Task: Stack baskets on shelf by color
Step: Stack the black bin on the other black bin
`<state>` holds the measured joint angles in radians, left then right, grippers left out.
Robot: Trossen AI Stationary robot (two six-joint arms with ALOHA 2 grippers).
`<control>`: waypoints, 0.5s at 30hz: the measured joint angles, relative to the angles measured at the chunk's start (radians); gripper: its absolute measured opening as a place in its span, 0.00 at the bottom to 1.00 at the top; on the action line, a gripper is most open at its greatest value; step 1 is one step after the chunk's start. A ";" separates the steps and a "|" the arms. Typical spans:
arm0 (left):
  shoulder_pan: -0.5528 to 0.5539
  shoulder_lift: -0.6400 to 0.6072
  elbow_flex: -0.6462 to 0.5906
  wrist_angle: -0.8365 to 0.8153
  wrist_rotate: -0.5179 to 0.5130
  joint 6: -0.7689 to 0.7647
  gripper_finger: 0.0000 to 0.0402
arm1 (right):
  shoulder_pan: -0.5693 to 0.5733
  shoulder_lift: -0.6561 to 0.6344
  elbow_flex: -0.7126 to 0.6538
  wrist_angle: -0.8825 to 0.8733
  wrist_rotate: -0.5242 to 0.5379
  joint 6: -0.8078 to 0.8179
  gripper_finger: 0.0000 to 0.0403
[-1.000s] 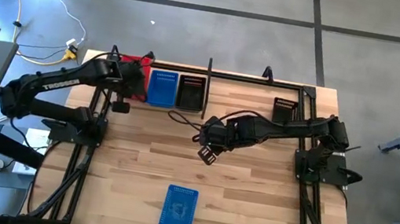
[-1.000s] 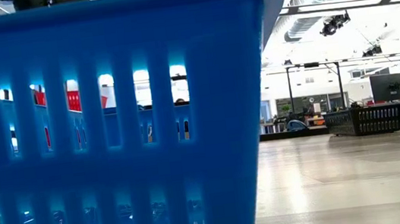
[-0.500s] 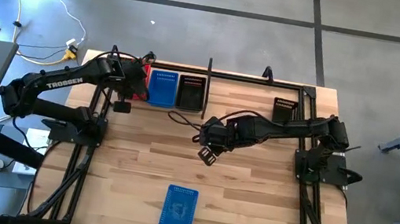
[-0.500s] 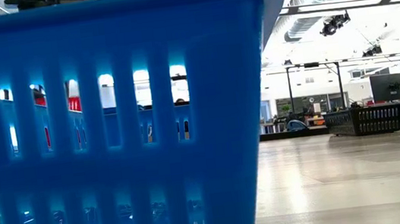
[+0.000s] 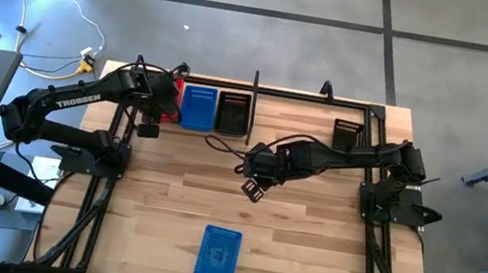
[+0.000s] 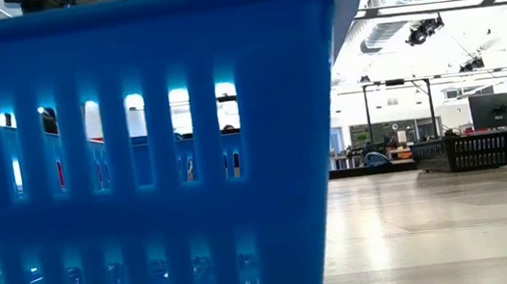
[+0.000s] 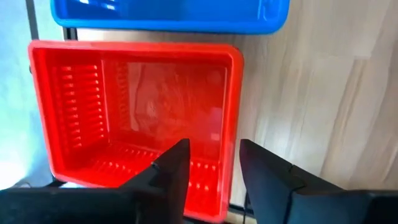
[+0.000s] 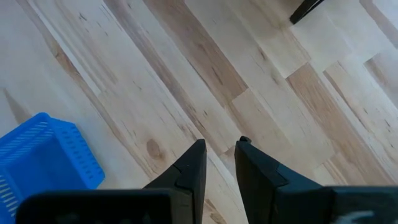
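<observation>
Baskets are sorted by colour along the shelf (image 5: 308,96) at the table's twelve o'clock edge, so you are filling three side-by-side slots: red at the left end, blue next, black against the upright divider.

Your table (image 5: 304,252) carries two strays. A blue basket (image 5: 218,254) lies alone near the six o'clock edge, well apart from both arms; in the low view it fills most of the picture. A black basket (image 5: 347,131) sits toward two o'clock, beside the right arm's base.

On the shelf you can see the blue stack (image 5: 197,106) and the black stack (image 5: 233,112) touching side by side.

The red basket (image 7: 134,121) sits at the shelf's left end, just beside the blue stack, mostly hidden from above by your left arm.

Your left gripper (image 7: 208,165) hangs over that red basket's near rim, fingers apart and gripping nothing, which reads as a release.

Your right gripper (image 8: 217,162) hovers over bare wood near the table's centre, fingers a little apart and empty; the lone blue basket lies toward its six o'clock, likely your next pick.
</observation>
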<state>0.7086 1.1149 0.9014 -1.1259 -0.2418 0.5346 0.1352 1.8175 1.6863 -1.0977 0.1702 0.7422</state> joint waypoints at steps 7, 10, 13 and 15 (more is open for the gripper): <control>0.000 -0.006 0.069 -0.080 -0.003 -0.046 0.34 | 0.000 0.000 0.000 0.000 -0.027 -0.001 0.18; -0.005 -0.018 0.099 -0.104 0.020 -0.092 0.34 | 0.000 0.000 0.000 0.001 -0.042 0.001 0.18; -0.019 -0.038 0.121 -0.115 0.089 -0.161 0.34 | 0.002 0.000 0.000 0.003 -0.072 0.001 0.18; -0.032 -0.057 0.126 -0.117 0.147 -0.218 0.34 | 0.008 0.000 0.000 0.003 -0.076 0.005 0.18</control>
<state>0.6761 1.0579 1.0271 -1.2430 -0.0946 0.3170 0.1432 1.8175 1.6863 -1.0946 0.0941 0.7475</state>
